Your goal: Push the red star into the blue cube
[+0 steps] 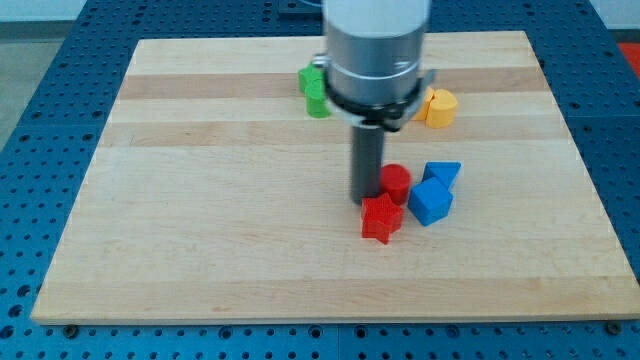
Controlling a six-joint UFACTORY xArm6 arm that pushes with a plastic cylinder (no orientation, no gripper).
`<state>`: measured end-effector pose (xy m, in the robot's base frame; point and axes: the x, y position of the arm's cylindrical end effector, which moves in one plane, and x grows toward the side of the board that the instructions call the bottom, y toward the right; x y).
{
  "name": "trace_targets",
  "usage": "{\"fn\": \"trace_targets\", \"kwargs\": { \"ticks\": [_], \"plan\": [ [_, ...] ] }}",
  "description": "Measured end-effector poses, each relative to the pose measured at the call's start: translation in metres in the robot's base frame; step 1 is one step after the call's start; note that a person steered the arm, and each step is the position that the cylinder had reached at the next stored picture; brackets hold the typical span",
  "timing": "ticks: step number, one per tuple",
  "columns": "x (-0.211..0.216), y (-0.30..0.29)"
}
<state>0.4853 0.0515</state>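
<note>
The red star [381, 218] lies on the wooden board, right of centre toward the view's bottom. The blue cube [430, 201] sits just to its right, a small gap or light touch between them. My tip [366, 200] is at the red star's upper left edge, touching or nearly touching it. A red cylinder [396, 182] stands right beside the rod, just above the star. A second blue block [443, 174], wedge-like, sits above the blue cube.
A green block [314, 91] lies at the view's top, partly hidden behind the arm. A yellow block [438, 107] with an orange one behind it sits at the top right. The wooden board [200, 200] lies on a blue perforated table.
</note>
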Motion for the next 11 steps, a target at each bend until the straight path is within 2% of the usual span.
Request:
{"fn": "trace_targets", "kwargs": {
  "ticks": [2,3,4,5,7,8,11],
  "plan": [
    [-0.002,0.008],
    [-0.002,-0.054],
    [0.008,-0.076],
    [0.044,-0.074],
    [0.056,-0.046],
    [0.050,-0.013],
    [0.043,-0.013]
  ]
}}
